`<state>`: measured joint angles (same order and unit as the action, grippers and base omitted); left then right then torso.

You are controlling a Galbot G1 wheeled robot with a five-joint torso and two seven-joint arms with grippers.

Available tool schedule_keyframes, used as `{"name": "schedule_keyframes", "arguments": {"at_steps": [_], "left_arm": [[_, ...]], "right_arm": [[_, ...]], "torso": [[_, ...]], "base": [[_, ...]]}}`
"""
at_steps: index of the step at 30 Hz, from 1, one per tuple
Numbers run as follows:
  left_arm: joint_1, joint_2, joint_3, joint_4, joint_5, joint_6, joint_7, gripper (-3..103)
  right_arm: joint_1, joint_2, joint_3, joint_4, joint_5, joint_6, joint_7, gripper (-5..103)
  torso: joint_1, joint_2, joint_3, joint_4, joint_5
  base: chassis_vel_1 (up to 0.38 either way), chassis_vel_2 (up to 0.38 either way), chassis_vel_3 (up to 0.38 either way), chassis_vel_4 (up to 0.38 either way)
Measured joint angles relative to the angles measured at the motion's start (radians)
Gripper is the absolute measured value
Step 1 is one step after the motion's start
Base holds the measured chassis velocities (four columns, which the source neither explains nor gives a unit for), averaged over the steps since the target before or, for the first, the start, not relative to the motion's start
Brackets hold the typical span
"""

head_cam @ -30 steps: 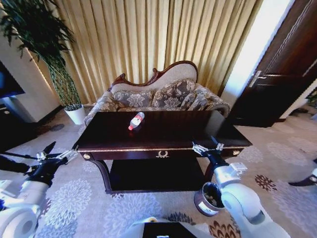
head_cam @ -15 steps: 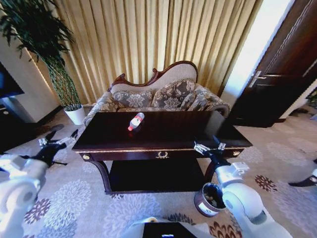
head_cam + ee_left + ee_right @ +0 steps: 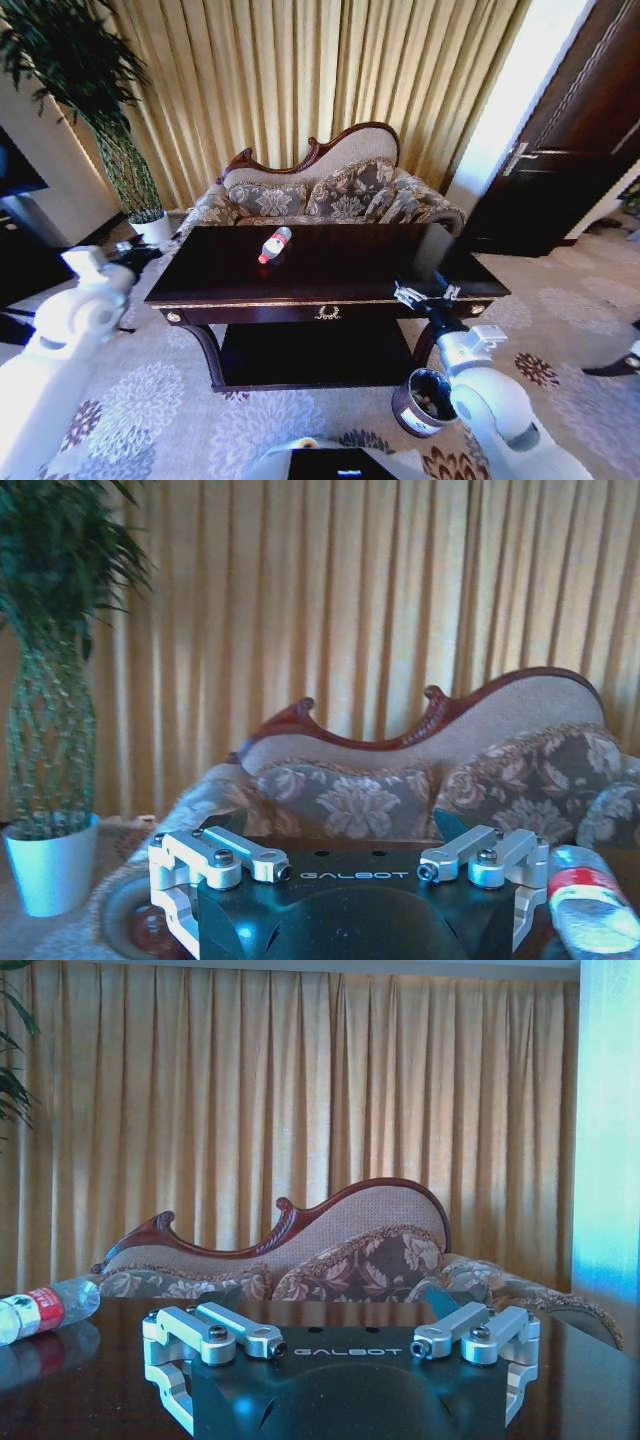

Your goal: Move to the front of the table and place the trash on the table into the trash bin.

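Observation:
The trash on the table point(image 3: 400, 262) is a small plastic bottle point(image 3: 275, 244) with a red label, lying on its side near the far middle. The bottle also shows in the left wrist view point(image 3: 590, 905) and the right wrist view point(image 3: 45, 1310). My right gripper point(image 3: 425, 297) is open at the table's front right edge, over the top point(image 3: 330, 1305). My left gripper point(image 3: 138, 254) is open beside the table's far left corner, well left of the bottle point(image 3: 345, 830). The trash bin point(image 3: 422, 400) stands on the carpet by the front right leg, with pale bits inside.
A patterned sofa point(image 3: 320, 195) stands right behind the table, in front of gold curtains. A tall plant in a white pot point(image 3: 152, 230) is at the far left. A dark door point(image 3: 560, 150) is at the right. Open carpet lies in front of the table.
My left arm has moved level from the near left toward the table's far left corner. The right gripper and the bottle have stayed put.

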<state>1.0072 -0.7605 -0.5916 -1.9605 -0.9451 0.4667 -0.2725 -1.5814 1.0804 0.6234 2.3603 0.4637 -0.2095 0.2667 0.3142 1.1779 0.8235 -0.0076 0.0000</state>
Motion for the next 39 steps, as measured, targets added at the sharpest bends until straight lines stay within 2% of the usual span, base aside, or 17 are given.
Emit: {"name": "schedule_keyframes", "arguments": {"at_steps": [2, 3, 6, 8, 10, 12, 13, 17, 18, 21, 23, 26, 34, 39], "left_arm": [[-0.076, -0.013, 0.086, 0.021, 0.002, 0.008, -0.032, 100], [-0.076, -0.013, 0.086, 0.021, 0.002, 0.008, -0.032, 100], [-0.19, -0.037, 0.233, 0.057, 0.003, 0.034, -0.082, 100], [-0.211, -0.041, 0.262, 0.064, 0.003, 0.038, -0.093, 100], [-0.299, -0.066, 0.389, 0.101, 0.002, 0.047, -0.133, 100], [-0.354, -0.083, 0.452, 0.129, 0.002, 0.049, -0.149, 100], [-0.354, -0.083, 0.452, 0.129, 0.002, 0.049, -0.149, 100], [-0.468, -0.146, 0.562, 0.201, 0.003, 0.053, -0.159, 100], [-0.468, -0.146, 0.562, 0.201, 0.003, 0.053, -0.159, 100], [-0.516, -0.205, 0.625, 0.239, -0.006, 0.083, -0.203, 100], [-0.519, -0.212, 0.633, 0.244, -0.009, 0.088, -0.21, 100], [-0.522, -0.237, 0.646, 0.268, -0.031, 0.125, -0.223, 100], [-0.519, -0.257, 0.644, 0.317, -0.051, 0.195, -0.234, 100], [-0.51, -0.264, 0.639, 0.334, -0.052, 0.199, -0.225, 100]], "right_arm": [[0.007, 0.001, 0.001, -0.01, 0.0, 0.0, 0.0, 100], [0.007, 0.001, 0.001, -0.01, 0.0, 0.0, 0.0, 100], [0.023, 0.0, 0.003, -0.033, 0.002, 0.0, 0.0, 100], [0.025, -0.001, 0.003, -0.036, 0.003, 0.0, 0.0, 100], [0.038, -0.002, 0.003, -0.051, 0.006, 0.001, 0.0, 100], [0.045, -0.001, 0.003, -0.063, 0.007, 0.002, 0.0, 100], [0.045, -0.001, 0.003, -0.063, 0.007, 0.002, 0.0, 100], [0.059, 0.002, 0.003, -0.092, 0.007, 0.004, 0.0, 100], [0.059, 0.002, 0.003, -0.092, 0.007, 0.004, 0.0, 100], [0.072, 0.0, 0.003, -0.118, 0.009, 0.006, 0.0, 100], [0.074, -0.001, 0.003, -0.122, 0.009, 0.007, 0.0, 100], [0.078, 0.001, 0.007, -0.138, 0.01, 0.023, 0.0, 100], [0.075, 0.01, 0.008, -0.156, 0.012, 0.028, -0.001, 100], [0.08, 0.01, 0.007, -0.157, 0.012, 0.028, -0.001, 100]], "torso": [[0.0, 0.0, 0.0, -0.0001, 0.0003], [0.0, 0.0, 0.0, -0.0001, 0.0003], [0.0, 0.0, 0.0, 0.0003, 0.0002], [0.0, 0.0, 0.0, 0.0003, 0.0002], [0.0, 0.0, 0.0, 0.0, 0.0], [0.0, 0.0, 0.0, -0.0001, 0.0002], [0.0, 0.0, 0.0, -0.0001, 0.0002], [0.0, 0.0, 0.0, 0.0001, 0.0003], [0.0, 0.0, 0.0, 0.0001, 0.0003], [0.0, 0.0, 0.0, -0.0001, 0.0003], [0.0, 0.0, 0.0, -0.0001, 0.0003], [0.0, 0.0, 0.0, 0.0002, 0.0003], [0.0, 0.0, 0.0, 0.0001, 0.0001], [0.0, 0.0, 0.0, 0.0002, 0.0001]], "base": [[0.0, 0.0, 0.0, 0.0], [0.0, 0.0, 0.0, 0.0], [0.0, 0.0, 0.0, 0.0], [0.0, 0.0, 0.0, 0.0], [0.0, 0.0, 0.0, 0.0], [0.0, 0.0, 0.0, 0.0], [0.0, 0.0, 0.0, 0.0], [0.0, 0.0, 0.0, 0.0], [0.0, 0.0, 0.0, 0.0], [0.0, 0.0, 0.0, 0.0], [0.0, 0.0, 0.0, 0.0], [0.0, 0.0, 0.0, 0.0], [0.0, 0.0, 0.0, 0.0], [0.0, 0.0, 0.0, 0.0]]}}
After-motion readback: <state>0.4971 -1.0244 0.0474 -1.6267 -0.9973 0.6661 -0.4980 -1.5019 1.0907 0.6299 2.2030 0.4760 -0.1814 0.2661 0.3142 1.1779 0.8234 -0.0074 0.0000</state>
